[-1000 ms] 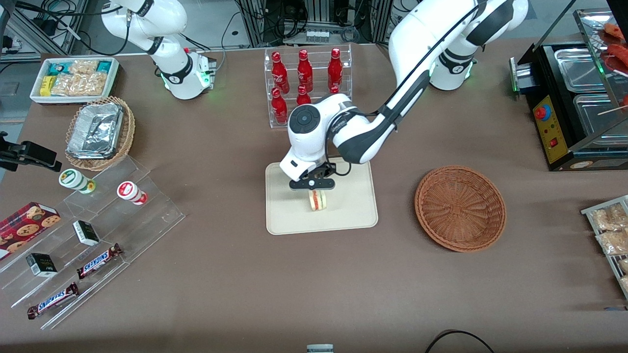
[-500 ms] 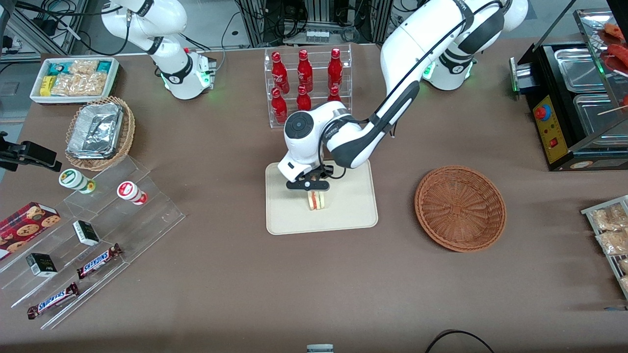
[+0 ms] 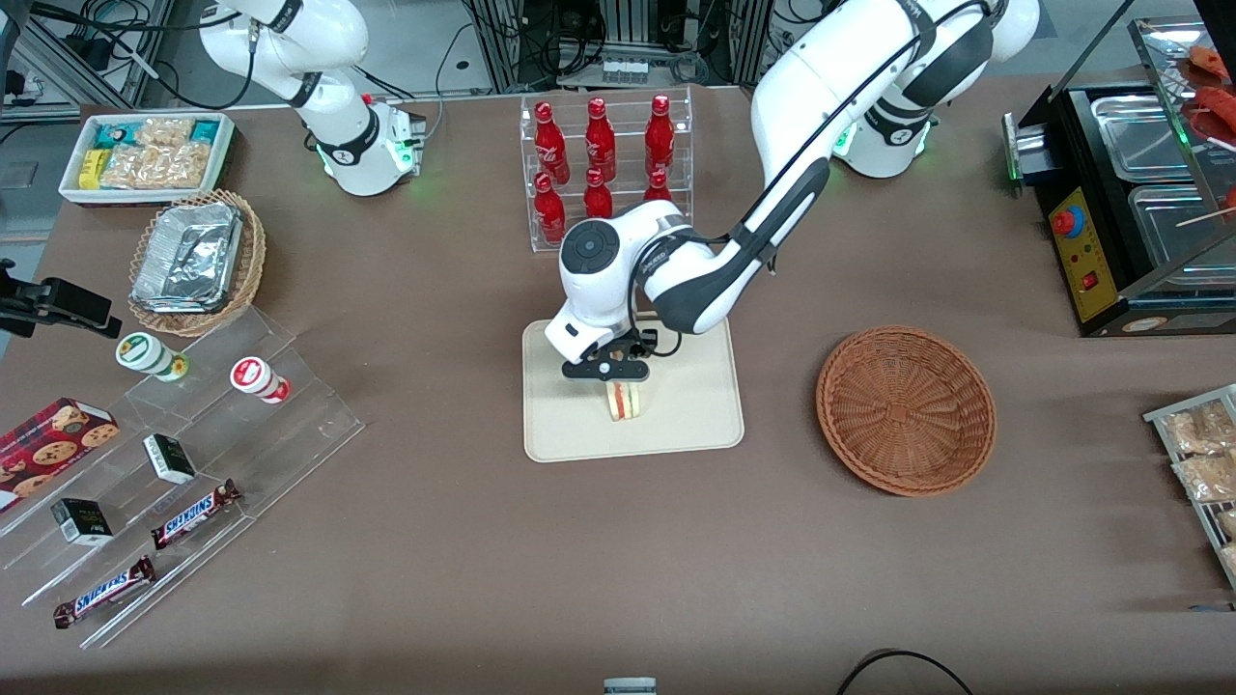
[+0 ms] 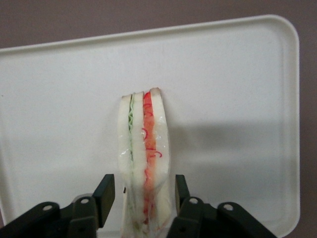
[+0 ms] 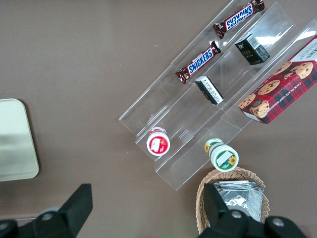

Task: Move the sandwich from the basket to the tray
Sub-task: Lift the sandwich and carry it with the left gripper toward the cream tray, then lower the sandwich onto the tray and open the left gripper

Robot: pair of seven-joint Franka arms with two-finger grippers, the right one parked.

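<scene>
The sandwich (image 3: 626, 401), a pale wedge with red and green filling lines, stands on its edge on the cream tray (image 3: 570, 425). Directly above it, my left gripper (image 3: 611, 371) is open. In the left wrist view the sandwich (image 4: 143, 134) rises from the tray (image 4: 237, 74) between the two black fingers (image 4: 105, 191) of the gripper (image 4: 143, 181). A narrow gap shows on each side, so neither pad presses the bread. The reddish-brown basket (image 3: 906, 410) sits on the table toward the working arm's end, and nothing shows in it.
A clear rack of red bottles (image 3: 603, 154) stands just farther from the camera than the tray. Toward the parked arm's end are a tan basket with foil trays (image 3: 193, 261), a white bin of snacks (image 3: 145, 154) and clear steps with candy bars (image 3: 174, 502). A black warmer (image 3: 1130, 203) stands past the basket.
The gripper and wrist have shifted slightly toward the parked arm's end. The sandwich has come down a little and now rests on the tray.
</scene>
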